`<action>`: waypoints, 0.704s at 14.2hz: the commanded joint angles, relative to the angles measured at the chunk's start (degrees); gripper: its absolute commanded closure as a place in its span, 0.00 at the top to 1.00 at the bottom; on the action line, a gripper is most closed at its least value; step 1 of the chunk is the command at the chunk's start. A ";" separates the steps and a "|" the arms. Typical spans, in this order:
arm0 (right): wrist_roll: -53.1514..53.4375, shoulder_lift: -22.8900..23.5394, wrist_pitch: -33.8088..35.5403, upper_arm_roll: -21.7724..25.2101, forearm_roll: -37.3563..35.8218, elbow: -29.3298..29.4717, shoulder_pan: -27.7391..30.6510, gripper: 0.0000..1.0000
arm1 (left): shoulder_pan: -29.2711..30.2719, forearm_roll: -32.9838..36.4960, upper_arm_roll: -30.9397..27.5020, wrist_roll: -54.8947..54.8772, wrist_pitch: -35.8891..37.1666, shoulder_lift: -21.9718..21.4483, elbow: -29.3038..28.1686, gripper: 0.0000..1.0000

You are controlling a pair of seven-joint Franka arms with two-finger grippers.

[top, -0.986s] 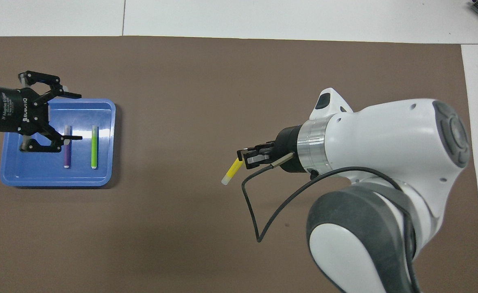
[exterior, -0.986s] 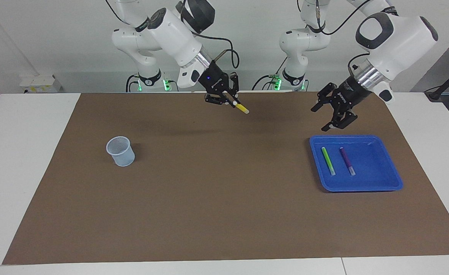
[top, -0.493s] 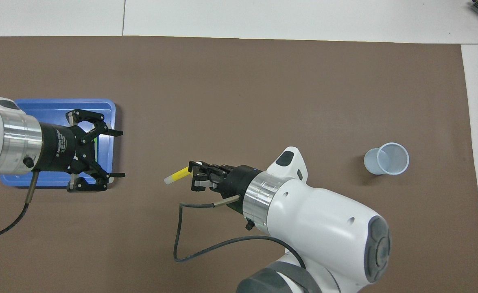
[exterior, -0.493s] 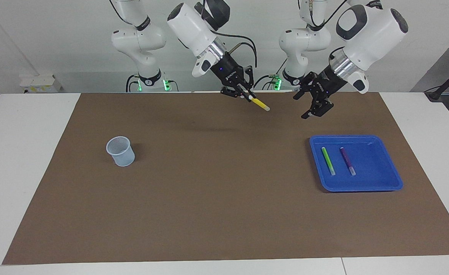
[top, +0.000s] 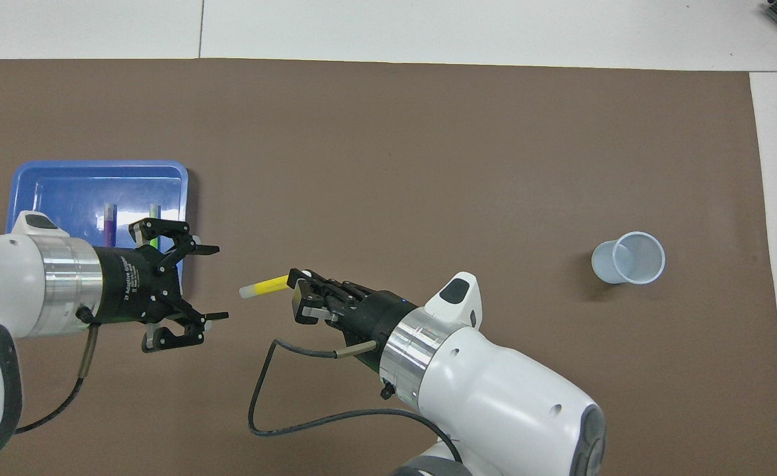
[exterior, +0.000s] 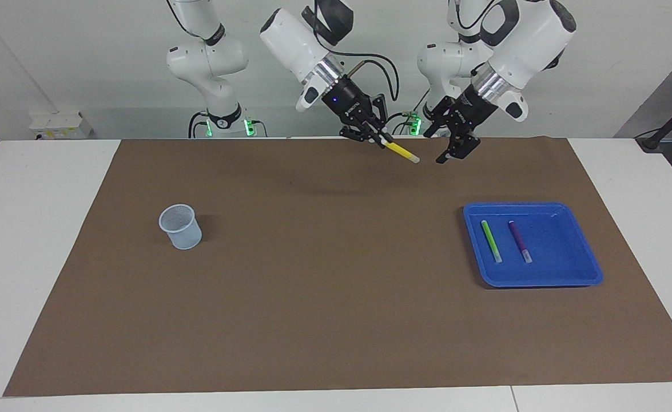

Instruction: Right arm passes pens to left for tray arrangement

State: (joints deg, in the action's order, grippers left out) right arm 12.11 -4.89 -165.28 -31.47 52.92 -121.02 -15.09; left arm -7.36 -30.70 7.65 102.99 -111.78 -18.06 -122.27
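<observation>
Right gripper point(exterior: 382, 139) is clamped on the yellow pen point(exterior: 401, 153), high in the upper middle of the frame, and over the last second it has swung from mid-mat toward its partner. Left gripper point(exterior: 449, 150) has lifted away from the blue tray point(exterior: 541, 283) and now hangs with its fingers spread wide, just beside the pen's free whitish tip but not touching it. That reads to me as the handover about to happen: the pen's free end points at the open jaws, so the gap only needs closing.

Down at the lower right, the tray already holds the green pen point(exterior: 490, 241) and the purple pen point(exterior: 519, 241) side by side, so this yellow one looks like the last. A pale translucent cup point(exterior: 181, 226) stands at centre left on the brown mat point(exterior: 324, 297), which covers a white table point(exterior: 32, 240). A plain white wall point(exterior: 84, 57) fills the top of the frame.
</observation>
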 commanded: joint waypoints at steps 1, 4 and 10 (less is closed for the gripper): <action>0.64 -1.35 -0.57 0.18 1.48 -1.15 -0.64 0.00 | -3.26 -0.76 -0.18 4.05 -4.05 -1.98 -2.44 0.88; 0.64 -1.44 -0.57 0.18 1.48 -1.24 -0.64 0.00 | -5.20 -0.76 0.52 6.34 -6.25 -1.98 -3.06 0.88; 0.46 -1.35 -0.57 0.18 1.48 -1.24 -0.55 0.00 | -5.21 -0.68 3.69 9.42 -10.48 -2.68 -5.08 0.83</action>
State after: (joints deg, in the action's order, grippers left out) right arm 12.12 -4.89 -165.31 -31.46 52.93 -121.07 -15.47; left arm -11.85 -30.70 11.35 111.32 -120.25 -18.44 -124.69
